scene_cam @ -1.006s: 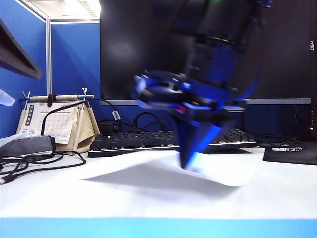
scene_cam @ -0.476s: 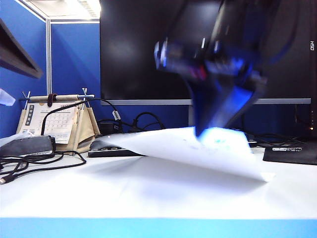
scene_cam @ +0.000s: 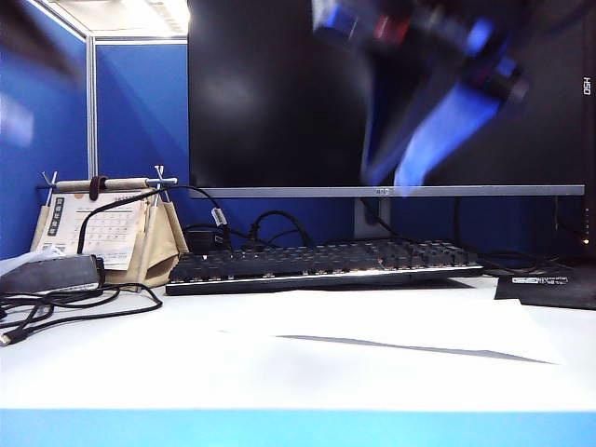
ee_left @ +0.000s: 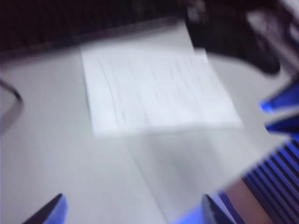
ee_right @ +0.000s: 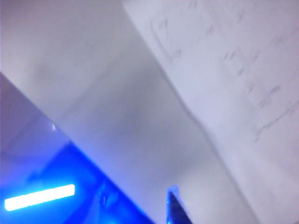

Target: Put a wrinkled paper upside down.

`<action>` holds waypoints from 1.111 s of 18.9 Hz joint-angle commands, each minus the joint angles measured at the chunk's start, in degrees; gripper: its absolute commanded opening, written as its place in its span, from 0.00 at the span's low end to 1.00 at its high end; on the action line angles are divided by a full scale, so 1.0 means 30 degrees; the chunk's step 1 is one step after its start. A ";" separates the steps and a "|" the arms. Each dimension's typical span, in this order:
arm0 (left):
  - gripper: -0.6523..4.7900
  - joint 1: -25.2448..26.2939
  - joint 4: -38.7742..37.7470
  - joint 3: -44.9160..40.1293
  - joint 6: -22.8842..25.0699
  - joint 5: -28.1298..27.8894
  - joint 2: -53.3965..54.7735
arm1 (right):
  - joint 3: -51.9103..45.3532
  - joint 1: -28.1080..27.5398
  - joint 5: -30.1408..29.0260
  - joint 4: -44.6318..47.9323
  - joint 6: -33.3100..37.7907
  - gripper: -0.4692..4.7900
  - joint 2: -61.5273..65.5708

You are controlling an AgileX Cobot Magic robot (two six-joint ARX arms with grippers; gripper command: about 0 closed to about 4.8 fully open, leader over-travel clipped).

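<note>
Since a second ago the right gripper [scene_cam: 391, 177] has let go of the wrinkled paper [scene_cam: 391, 326] and climbed: then it was pinching the sheet's near edge low over the surface [scene_cam: 140, 372], half a second ago it carried that edge up and over, and now it hangs blurred high in front of the dark monitor [scene_cam: 270, 93], well above the keyboard [scene_cam: 317, 263], with its two fingers parted and nothing between them. Directly below and slightly toward the camera from it, the sheet lies released on the surface, flat but for a shadowed lift along its near edge, its long axis running across the exterior view, parallel to the keyboard just behind it. In the right wrist view the paper [ee_right: 243, 79] shows faint print on its upper face, with bare surface between it and the fingertip [ee_right: 175, 207]. The left gripper [ee_left: 133, 212] hovers farther off with its fingers spread wide and empty, looking down on the same sheet [ee_left: 159, 88] with its printed side up. The right gripper is judged the nearer of the two, should the paper need squaring. The flip itself looks done. The calendar [scene_cam: 98, 223] at the left stands untouched.
</note>
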 commanded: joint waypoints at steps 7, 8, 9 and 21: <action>0.11 0.0007 0.1625 -0.0262 -0.0117 -0.3905 -0.1078 | -0.5639 -0.2586 0.5289 0.4415 0.1610 0.45 -1.2072; 0.11 0.0007 0.1632 -0.0918 -0.0525 -0.5187 -0.1115 | -0.6317 -0.2572 0.5974 0.4568 0.1617 0.37 -1.3442; 0.11 0.0007 0.1727 -0.1413 -0.0517 -0.5967 -0.1115 | -0.6688 -0.2528 0.6433 0.4590 0.1632 0.31 -1.4222; 0.11 0.0007 0.7621 -0.7679 0.0044 -0.5923 -0.1100 | -1.4367 -0.2535 1.1584 0.5945 0.1559 0.15 -2.3161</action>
